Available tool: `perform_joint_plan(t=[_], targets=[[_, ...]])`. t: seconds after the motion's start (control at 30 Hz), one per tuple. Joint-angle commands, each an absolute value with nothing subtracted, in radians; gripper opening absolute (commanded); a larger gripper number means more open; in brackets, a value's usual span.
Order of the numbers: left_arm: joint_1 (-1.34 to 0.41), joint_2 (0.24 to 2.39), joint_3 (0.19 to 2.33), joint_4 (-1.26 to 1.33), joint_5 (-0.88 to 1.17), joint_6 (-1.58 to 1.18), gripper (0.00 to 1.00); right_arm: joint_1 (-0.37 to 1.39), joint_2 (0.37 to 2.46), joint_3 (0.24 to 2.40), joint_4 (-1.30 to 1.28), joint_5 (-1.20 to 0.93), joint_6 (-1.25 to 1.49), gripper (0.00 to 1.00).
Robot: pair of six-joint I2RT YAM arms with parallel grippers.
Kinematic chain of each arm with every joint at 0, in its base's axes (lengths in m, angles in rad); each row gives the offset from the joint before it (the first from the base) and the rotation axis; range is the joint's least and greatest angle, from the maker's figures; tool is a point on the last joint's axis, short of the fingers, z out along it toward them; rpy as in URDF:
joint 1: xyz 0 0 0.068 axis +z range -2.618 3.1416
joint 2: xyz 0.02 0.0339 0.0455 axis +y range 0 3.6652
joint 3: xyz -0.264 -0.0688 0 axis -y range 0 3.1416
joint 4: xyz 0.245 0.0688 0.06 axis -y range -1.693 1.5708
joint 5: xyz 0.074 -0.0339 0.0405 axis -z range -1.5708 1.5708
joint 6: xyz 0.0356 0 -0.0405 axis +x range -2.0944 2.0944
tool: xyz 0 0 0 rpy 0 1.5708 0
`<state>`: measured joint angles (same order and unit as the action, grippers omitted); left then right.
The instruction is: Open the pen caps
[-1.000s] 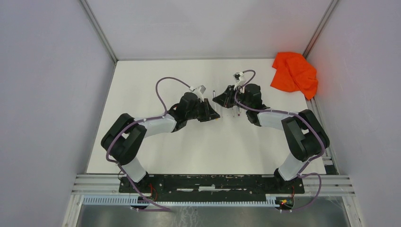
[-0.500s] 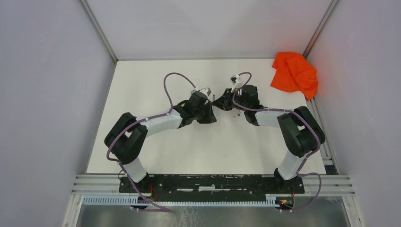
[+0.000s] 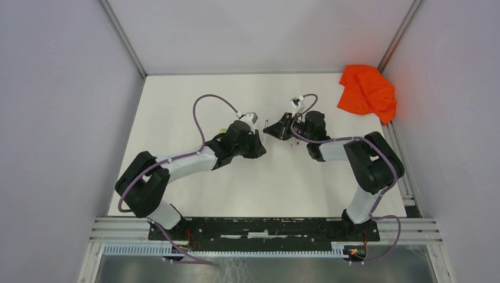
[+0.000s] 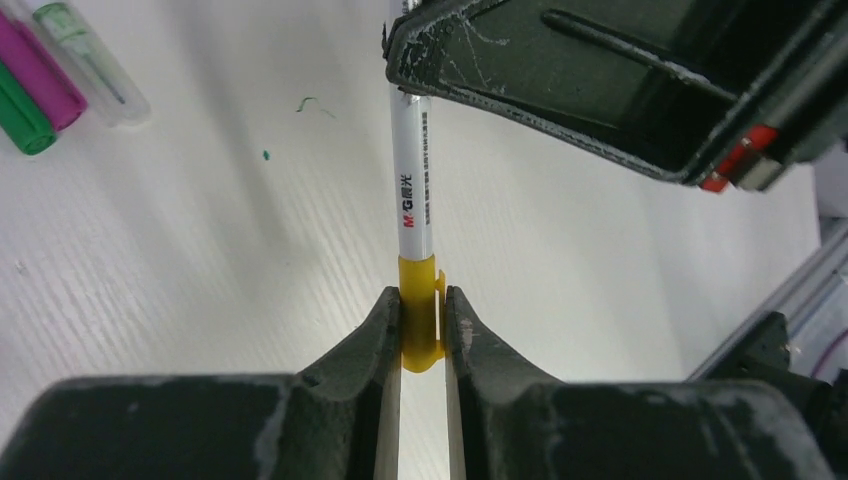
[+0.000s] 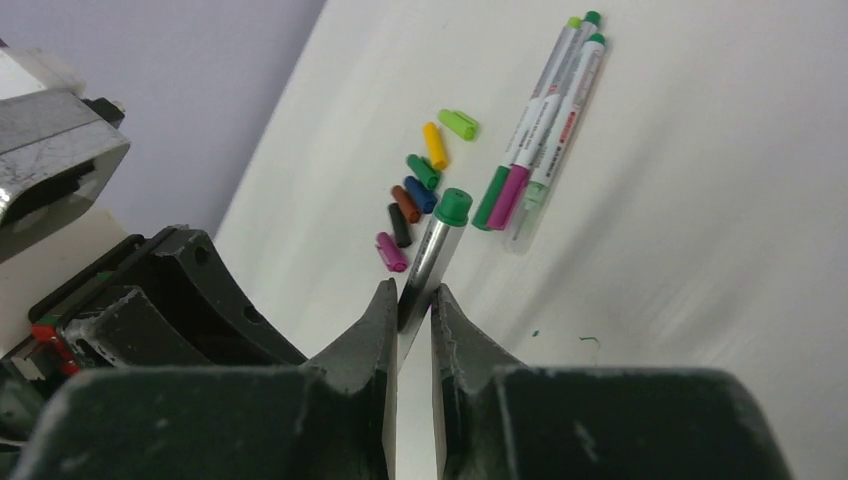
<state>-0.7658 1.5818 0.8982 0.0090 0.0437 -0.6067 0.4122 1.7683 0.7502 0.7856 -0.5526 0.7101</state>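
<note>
My left gripper (image 4: 421, 296) is shut on the yellow pen cap (image 4: 417, 275) of a white pen (image 4: 411, 170). Its barrel runs up from the cap and passes behind the right gripper's finger. In the right wrist view my right gripper (image 5: 413, 292) is shut on a pen barrel (image 5: 432, 252) with a green end (image 5: 453, 205). Beyond it, several loose pen caps (image 5: 421, 171) in yellow, green, blue and magenta lie on the table. Several more pens (image 5: 545, 110) lie side by side beyond the caps. From above, the left gripper (image 3: 259, 143) and right gripper (image 3: 272, 128) meet tip to tip at mid-table.
An orange cloth (image 3: 367, 90) lies crumpled in the far right corner. Grey walls and metal frame rails (image 3: 124, 41) enclose the white table (image 3: 194, 94). Small green ink marks (image 5: 585, 340) dot the surface near the pens.
The right gripper's jaws have narrowed onto the pen barrel. The left arm has shifted back slightly, and the two grippers have stayed together over mid-table.
</note>
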Motion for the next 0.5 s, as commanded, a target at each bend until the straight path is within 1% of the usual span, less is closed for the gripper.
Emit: perform_joint_plan(t=[0.0, 0.13, 0.23, 0.37, 0.47], targets=[[-0.771, 1.449, 0.809, 0.219, 0.219, -0.544, 0.02, 0.324, 1.809, 0.693, 1.129, -0.595, 0.883, 0.00], [-0.771, 1.423, 0.770, 0.285, 0.309, -0.536, 0.02, 0.280, 1.884, 0.666, 1.428, -0.660, 1.078, 0.00], [-0.772, 1.428, 0.762, 0.305, 0.368, -0.530, 0.02, 0.266, 1.925, 0.666, 1.573, -0.679, 1.169, 0.00], [-0.772, 1.425, 0.744, 0.330, 0.408, -0.526, 0.02, 0.257, 1.934, 0.677, 1.595, -0.687, 1.174, 0.00], [-0.771, 1.422, 0.735, 0.339, 0.435, -0.523, 0.02, 0.253, 1.907, 0.688, 1.509, -0.679, 1.112, 0.00]])
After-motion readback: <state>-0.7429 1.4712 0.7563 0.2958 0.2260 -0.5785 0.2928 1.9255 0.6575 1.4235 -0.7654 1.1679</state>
